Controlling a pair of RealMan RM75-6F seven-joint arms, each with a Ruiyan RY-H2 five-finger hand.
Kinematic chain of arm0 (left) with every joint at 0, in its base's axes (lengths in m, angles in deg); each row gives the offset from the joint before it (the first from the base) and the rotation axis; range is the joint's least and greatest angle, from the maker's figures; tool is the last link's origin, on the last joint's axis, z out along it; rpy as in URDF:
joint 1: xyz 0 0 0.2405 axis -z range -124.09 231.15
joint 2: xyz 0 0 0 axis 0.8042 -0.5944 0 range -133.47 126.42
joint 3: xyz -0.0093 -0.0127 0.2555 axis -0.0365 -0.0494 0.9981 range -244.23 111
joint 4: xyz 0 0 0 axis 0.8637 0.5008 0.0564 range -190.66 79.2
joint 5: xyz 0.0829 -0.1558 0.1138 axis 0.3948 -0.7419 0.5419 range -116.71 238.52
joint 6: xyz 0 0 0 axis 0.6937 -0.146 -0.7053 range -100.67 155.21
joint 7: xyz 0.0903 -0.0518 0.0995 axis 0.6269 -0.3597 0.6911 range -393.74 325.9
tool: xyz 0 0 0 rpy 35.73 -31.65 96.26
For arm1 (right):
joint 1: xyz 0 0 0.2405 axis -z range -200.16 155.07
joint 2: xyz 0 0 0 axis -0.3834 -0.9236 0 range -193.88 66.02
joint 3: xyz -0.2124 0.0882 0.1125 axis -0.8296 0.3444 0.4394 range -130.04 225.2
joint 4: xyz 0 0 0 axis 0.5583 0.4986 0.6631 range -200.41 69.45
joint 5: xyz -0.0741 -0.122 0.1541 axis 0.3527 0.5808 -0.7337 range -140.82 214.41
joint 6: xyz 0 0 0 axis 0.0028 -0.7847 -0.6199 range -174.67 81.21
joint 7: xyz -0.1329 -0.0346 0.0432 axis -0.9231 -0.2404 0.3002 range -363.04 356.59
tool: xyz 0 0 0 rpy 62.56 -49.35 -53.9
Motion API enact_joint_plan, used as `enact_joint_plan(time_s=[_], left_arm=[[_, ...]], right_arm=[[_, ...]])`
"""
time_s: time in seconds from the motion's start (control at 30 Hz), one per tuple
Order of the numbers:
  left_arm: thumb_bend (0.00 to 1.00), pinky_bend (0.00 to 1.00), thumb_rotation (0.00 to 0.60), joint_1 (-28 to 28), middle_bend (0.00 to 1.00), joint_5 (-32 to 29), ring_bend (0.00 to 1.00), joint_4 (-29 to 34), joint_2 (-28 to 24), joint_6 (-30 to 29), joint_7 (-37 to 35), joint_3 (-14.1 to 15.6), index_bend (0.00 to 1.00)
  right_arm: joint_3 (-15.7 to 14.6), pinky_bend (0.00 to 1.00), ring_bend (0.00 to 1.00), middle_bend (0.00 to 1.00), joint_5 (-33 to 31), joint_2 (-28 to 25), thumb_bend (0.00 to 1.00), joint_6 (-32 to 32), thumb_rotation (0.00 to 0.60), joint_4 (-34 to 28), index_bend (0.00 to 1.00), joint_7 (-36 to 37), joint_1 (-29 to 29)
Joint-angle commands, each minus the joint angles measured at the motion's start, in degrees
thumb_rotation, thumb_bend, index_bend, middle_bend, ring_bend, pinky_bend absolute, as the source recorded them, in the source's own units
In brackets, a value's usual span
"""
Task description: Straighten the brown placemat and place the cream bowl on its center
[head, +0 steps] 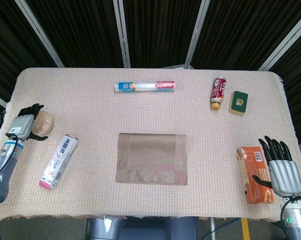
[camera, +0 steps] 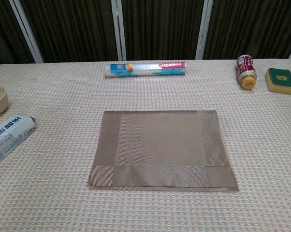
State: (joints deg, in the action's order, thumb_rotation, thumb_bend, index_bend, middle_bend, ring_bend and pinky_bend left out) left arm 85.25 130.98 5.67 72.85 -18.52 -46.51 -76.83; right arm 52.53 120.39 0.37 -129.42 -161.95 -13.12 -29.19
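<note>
Your left hand is open beside the cream bowl, with the brown placemat well to its right. Your right hand is open, next to the orange box.

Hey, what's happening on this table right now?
A two-armed robot is setting a place. Its left robot hand is open by the cream bowl at the table's left edge, beside a toothpaste box. The brown placemat lies flat in the middle, with nothing on it yet. The right robot hand rests open and idle next to an orange box.
</note>
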Motion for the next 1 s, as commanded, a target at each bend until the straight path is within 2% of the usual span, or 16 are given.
enact_joint_plan(time_s=[0.03, 0.2, 0.37, 0.57, 0.87, 1.0], left_arm=[[0.06, 0.0, 0.6, -2.1, 0.0, 12.2, 0.0, 10.2, -6.1, -9.2, -8.9, 2.0, 0.13], [0.06, 0.0, 0.6, -1.2, 0.0, 22.0, 0.0, 18.0, -7.2, -13.8, -8.3, 5.5, 0.29], [0.14, 0.0, 0.6, 0.3, 0.0, 26.5, 0.0, 21.8, -5.2, -13.5, -5.2, 7.8, 0.47], [0.2, 0.0, 0.6, 2.4, 0.0, 28.5, 0.0, 22.9, 1.1, -9.5, 1.8, 10.1, 0.51], [0.24, 0.0, 0.6, 3.4, 0.0, 29.2, 0.0, 19.2, 7.4, -7.1, 9.3, 12.1, 0.51], [0.26, 0.0, 0.6, 3.5, 0.0, 29.8, 0.0, 18.0, 9.7, -7.9, 11.4, 12.7, 0.51]], right_arm=[[-0.1, 0.0, 0.0, 0.0, 0.2, -0.1, 0.0, 0.2, 0.6, -0.1, 0.0, 0.0, -0.1], [-0.1, 0.0, 0.0, 0.0, 0.4, -0.3, 0.0, -0.2, 0.6, -0.4, 0.0, 0.2, 0.0], [-0.1, 0.0, 0.0, 0.0, 0.2, -0.5, 0.0, -0.2, 0.6, -0.3, 0.0, 0.5, 0.1], [0.1, 0.0, 0.0, 0.0, -0.6, -0.8, 0.0, -0.2, 0.6, 0.1, 0.0, 1.1, 0.3], [0.3, 0.0, 0.0, 0.0, -1.9, -1.5, 0.0, 0.6, 0.6, 0.9, 0.0, 2.6, 0.3], [0.3, 0.0, 0.0, 0.0, -1.7, -1.8, 0.0, 0.5, 0.6, 0.9, 0.0, 3.1, 0.4]])
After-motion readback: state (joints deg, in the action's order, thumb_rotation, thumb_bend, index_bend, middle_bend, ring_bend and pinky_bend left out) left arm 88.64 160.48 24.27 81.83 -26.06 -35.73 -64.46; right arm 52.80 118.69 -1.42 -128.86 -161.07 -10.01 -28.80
